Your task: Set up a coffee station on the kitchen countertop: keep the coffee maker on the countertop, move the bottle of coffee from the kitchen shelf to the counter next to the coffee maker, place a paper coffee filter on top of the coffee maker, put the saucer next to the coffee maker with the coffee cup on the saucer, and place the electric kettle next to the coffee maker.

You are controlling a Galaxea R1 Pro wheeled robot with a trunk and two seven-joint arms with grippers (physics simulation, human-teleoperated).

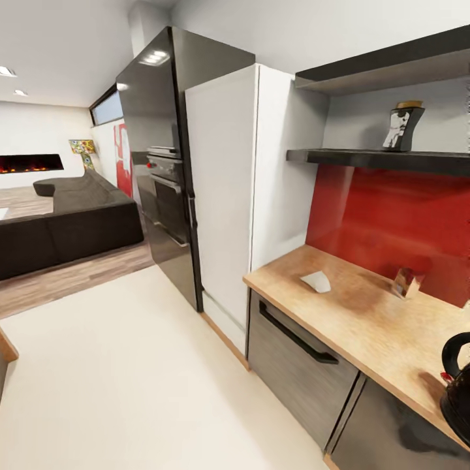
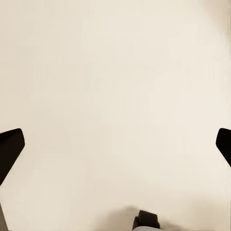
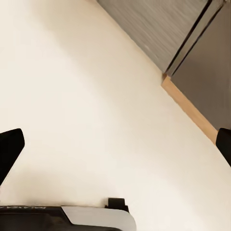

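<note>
The light tan countertop (image 1: 365,333) runs along the right over dark grey cabinets. An off-white paper coffee filter (image 1: 316,281) lies flat near its left end. The dark electric kettle (image 1: 458,385) with its black loop handle stands at the frame's right edge, partly cut off. On the dark kitchen shelf (image 1: 365,156) above stands the bottle of coffee (image 1: 403,126), dark with a white label. My left gripper (image 2: 115,149) is open over bare cream floor. My right gripper (image 3: 115,149) is open above the floor by the cabinet base (image 3: 190,108). The coffee maker and saucer are out of view.
The small clear glass coffee cup sits on the counter by the red backsplash (image 1: 391,222). A tall white unit (image 1: 225,196) and a black oven tower (image 1: 160,163) stand left of the counter. A dark sofa (image 1: 65,225) lies beyond the wide cream floor (image 1: 130,378).
</note>
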